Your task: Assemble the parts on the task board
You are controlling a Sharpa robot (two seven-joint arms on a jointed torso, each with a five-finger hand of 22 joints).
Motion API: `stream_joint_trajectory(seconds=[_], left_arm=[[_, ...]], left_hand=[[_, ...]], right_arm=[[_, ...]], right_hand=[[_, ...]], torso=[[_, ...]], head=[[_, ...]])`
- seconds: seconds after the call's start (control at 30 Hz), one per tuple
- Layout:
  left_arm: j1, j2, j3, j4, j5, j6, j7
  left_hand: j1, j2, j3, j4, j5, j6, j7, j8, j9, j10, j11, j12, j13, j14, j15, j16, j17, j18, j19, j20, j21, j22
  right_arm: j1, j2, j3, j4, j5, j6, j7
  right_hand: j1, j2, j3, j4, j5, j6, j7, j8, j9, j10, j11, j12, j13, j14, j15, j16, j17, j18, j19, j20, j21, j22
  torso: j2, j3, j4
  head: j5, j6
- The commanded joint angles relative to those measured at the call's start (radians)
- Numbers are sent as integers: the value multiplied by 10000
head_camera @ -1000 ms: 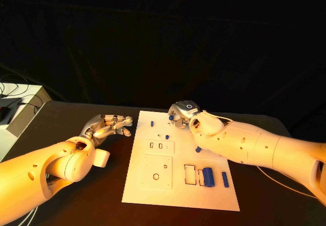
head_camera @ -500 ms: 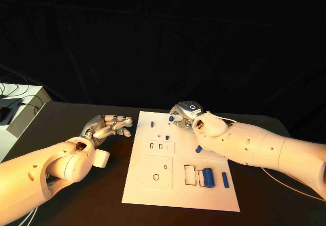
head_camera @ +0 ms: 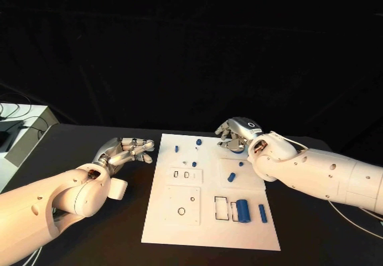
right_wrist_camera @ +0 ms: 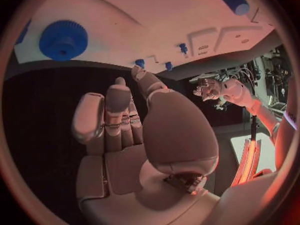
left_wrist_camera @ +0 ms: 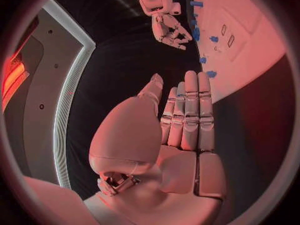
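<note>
Now, the small blue peg (head_camera: 198, 142) near the board's (head_camera: 200, 233) far edge stood free, where a second earlier my right hand (head_camera: 239, 133) had been hovering close over it. That hand had slid towards the board's far right corner, and I took that to mean it had let go of the peg there or given up on it; I could not tell which. The other pieces lay as they had: a second peg (head_camera: 176, 148) just beside the first one, a short piece (head_camera: 231, 177) near the middle of the board, and a thick cylinder (head_camera: 244, 210) with a thin rod (head_camera: 263, 213) next to it at the near end. From the right wrist I saw a blue gear (right_wrist_camera: 62, 39) lying flat on the board just beyond the fingertips (right_wrist_camera: 117, 96), near them but not touching. The fingers were loosely bent side by side and the palm held nothing. I judged the gear the likely next pick, with most of the assembly still to do. My left hand (head_camera: 128, 151) waited over the black table (head_camera: 96, 233) just off the board's left edge, its fingers (left_wrist_camera: 190, 110) loosely curled, empty, apart from every piece.
</note>
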Motion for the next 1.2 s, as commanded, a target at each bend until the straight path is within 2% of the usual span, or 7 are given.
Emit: stream_joint_trajectory(seconds=[0.03, 0.13, 0.2, 0.37, 0.47, 0.63, 1.2], left_arm=[[-5, -6, 7, -11, -32, 194, 96], [-8, -9, 7, -21, -31, 210, 104], [-14, -9, 7, -26, -31, 222, 108], [-30, -5, 7, -24, -31, 244, 113], [-42, -2, 7, -21, -31, 257, 115], [-52, 1, 7, -6, -31, 270, 115], [-58, 18, 9, 87, -51, 299, 153]], left_hand=[[44, 16, -1, -54, -16, -56, -1, -29, -12, -60, 28, -33, -4, 49, -5, -44, 11, 13, -41, 43, 46, -8], [44, 16, -1, -54, -16, -56, -1, -29, -12, -60, 28, -33, -4, 49, -5, -44, 11, 13, -41, 43, 46, -8], [48, 21, 1, -59, -15, -55, -9, -29, -12, -54, 24, -32, -4, 44, -6, -47, 10, 12, -44, 43, 48, -13], [50, 22, 2, -61, -15, -54, -11, -29, -12, -53, 23, -31, -4, 42, -6, -48, 10, 12, -45, 43, 49, -15], [50, 22, 2, -61, -15, -54, -11, -29, -12, -53, 23, -31, -4, 42, -6, -48, 10, 12, -45, 43, 49, -15], [65, 26, 8, -76, -15, -55, -19, -31, -13, -51, 19, -33, -5, 38, -8, -50, 12, 11, -51, 42, 58, -22], [84, 33, 18, -95, -15, -68, -19, -31, -13, -68, 23, -33, -5, 28, -6, -51, 16, 8, -65, 40, 71, -29]], right_arm=[[26, -339, 19, 175, 1527, 490, 401], [36, -558, 24, 150, 1743, 769, 398], [40, -702, 26, 97, 1858, 975, 371], [45, -888, 29, -59, 1958, 1377, 272], [47, -941, 29, -160, 1929, 1509, 191], [52, -974, 30, -330, 1818, 1742, 67], [55, -573, 29, -1159, 1984, 2063, -1]], right_hand=[[48, 223, -787, -63, 189, -132, -56, 15, 4, 226, -639, 2071, 2372, -2, -117, 86, 117, -202, 773, -144, 426, 1136], [-27, 365, -1200, 25, 256, -313, 23, 38, 22, -1576, -537, 5495, 6208, -39, -30, 574, 533, -242, 784, -76, 799, 1354], [-38, 399, -1228, 78, 267, -361, 10, 36, 28, -1667, -479, 6241, 7160, -166, 37, 833, 863, -230, 804, 6, 996, 1468], [-116, 306, -1194, 246, 362, -464, 61, 40, 34, -814, -359, 8432, 9375, -129, 182, 2155, 3144, -306, 851, 164, 1757, 1785], [-120, 235, -1152, 342, 396, -545, 82, 41, 35, -646, -331, 8682, 9744, -109, 233, 2274, 3668, -332, 864, 222, 2058, 1851], [-128, 185, -1132, 354, 506, -633, 115, 19, 26, -449, -304, 8941, 10085, -54, 259, 2358, 4118, -391, 878, 255, 2394, 1926], [-179, 184, -1132, 446, 525, -687, 127, 43, 35, -408, -289, 8964, 10177, -23, 273, 2327, 4267, -389, 878, 278, 2438, 1933]], torso=[[-2, 64, -104], [5, 87, -124], [12, 110, -137], [5, 94, -125], [20, 120, -138], [1, 88, -115], [-2, 74, -109]], head=[[12, 46], [-7, 55], [-2, 60], [-46, 28], [-45, 21], [-128, -15], [-181, -84]])
